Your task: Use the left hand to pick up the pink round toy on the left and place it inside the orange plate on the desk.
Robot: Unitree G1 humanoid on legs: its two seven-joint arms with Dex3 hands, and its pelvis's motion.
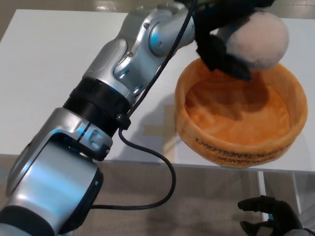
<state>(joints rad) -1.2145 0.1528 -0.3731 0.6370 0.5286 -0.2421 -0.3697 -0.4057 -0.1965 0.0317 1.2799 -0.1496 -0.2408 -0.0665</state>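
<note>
The pink round toy (pixel 261 33) is a pale, fuzzy ball held in the air above the far rim of the orange plate (pixel 231 143). My left hand (pixel 222 35) is shut on it, black fingers wrapping its left and lower side. The plate is a soft, deep orange bowl with dark lettering on its front wall, standing at the near right edge of the white desk (pixel 54 73); its inside is bare. My left arm stretches from the bottom left up across the desk. My right hand (pixel 269 219) shows low at the bottom right, below the desk edge.
A black cable (pixel 152 167) loops from my left forearm down past the desk's front edge. The floor (pixel 206 206) lies beyond the near edge. The desk's left half is open white surface.
</note>
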